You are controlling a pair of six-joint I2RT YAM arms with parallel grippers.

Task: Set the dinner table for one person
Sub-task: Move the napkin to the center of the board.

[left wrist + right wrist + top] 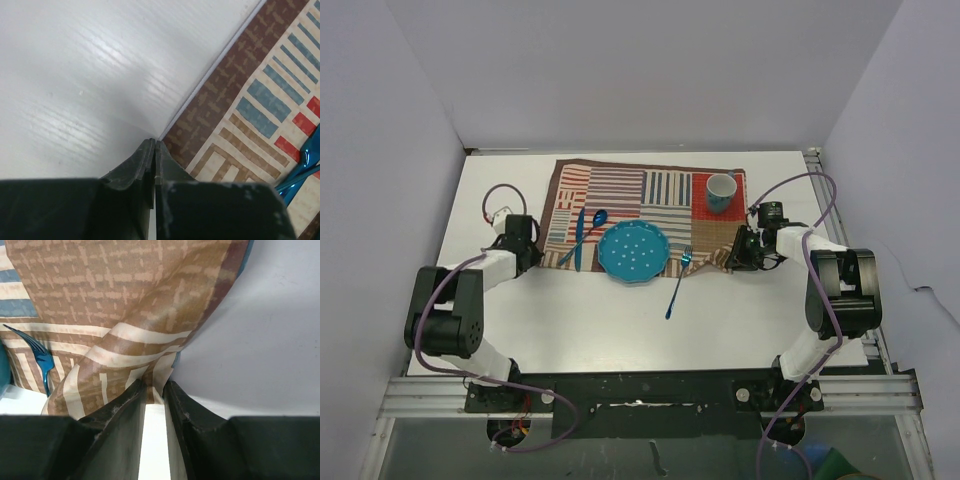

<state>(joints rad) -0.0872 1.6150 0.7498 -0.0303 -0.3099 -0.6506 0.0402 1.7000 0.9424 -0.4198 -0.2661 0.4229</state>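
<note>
Top external view: striped mat (620, 185) lies long-axis left-to-right on the worktop (620, 330); right claw (155, 387) pinches its near-right corner, lifted; left claw (154, 141) closed tight at the near-left edge, grip unclear.

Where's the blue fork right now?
In the top view, the blue fork lies right of the teal plate, its tines on the near edge of the patchwork mat, its handle on the white table.

L hand (154, 142), R hand (155, 386) blk; arms (492, 266) blk/white, purple cables (817, 175).
</note>
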